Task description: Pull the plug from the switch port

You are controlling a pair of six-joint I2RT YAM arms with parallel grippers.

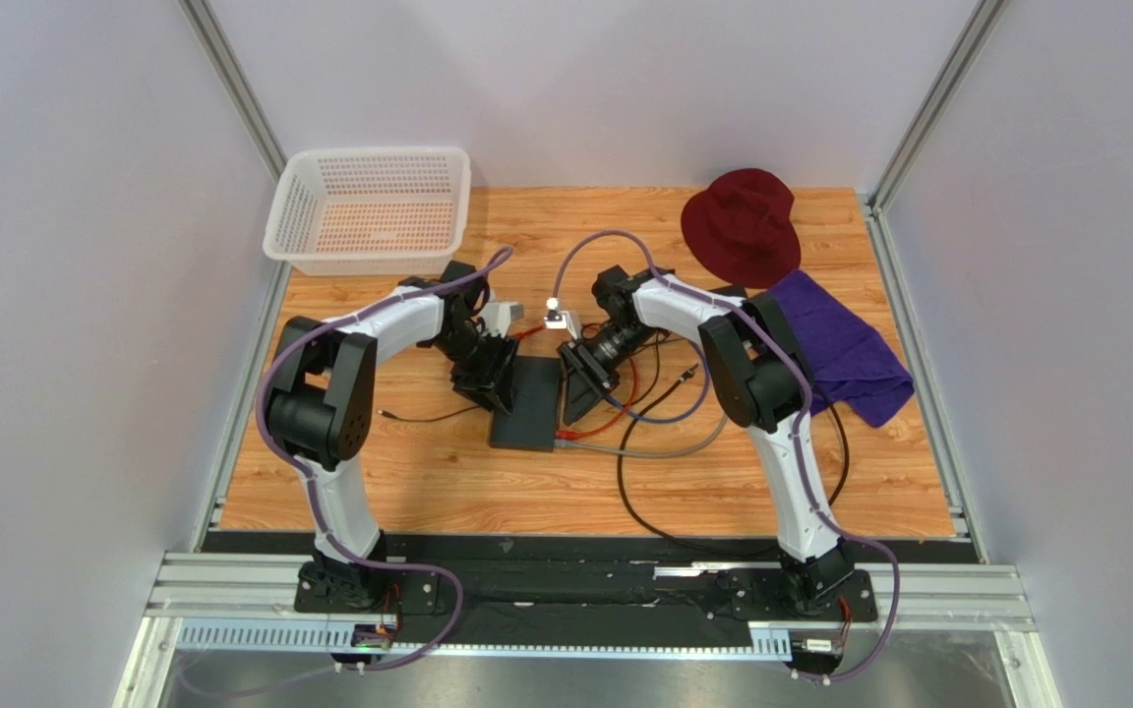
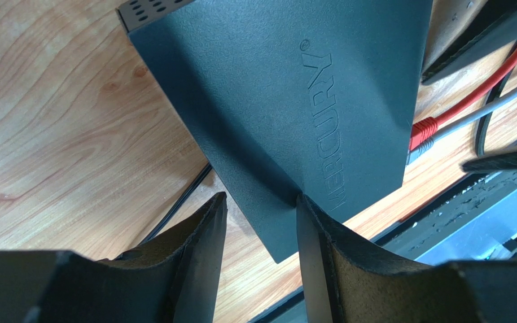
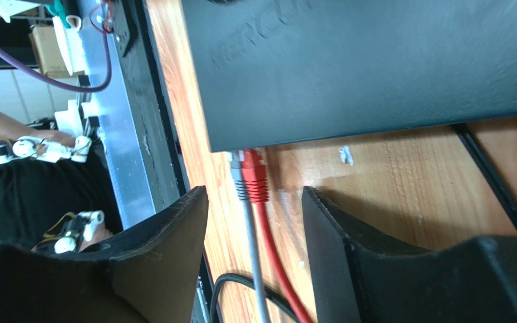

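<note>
Wood-grain table [image 1: 425, 494], white perforated plastic basket [image 1: 373, 152] at ten o'clock. Flat dark grey switch [image 1: 530, 406] lies centre; left gripper [image 2: 261, 198] and right gripper [image 3: 254, 195] both gape. Red plug [image 3: 255, 176], beside grey plug [image 3: 239, 179], fills a switch port [image 3: 250, 151] at five o'clock.

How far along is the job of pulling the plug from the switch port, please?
Done: both arms are at the switch; the left gripper, open, straddles its corner. In hand: the right gripper, open, is lined up on the red plug, its cable between the fingers. Left: closing and pulling; the red plug and the grey plug beside it both sit in their ports.
</note>
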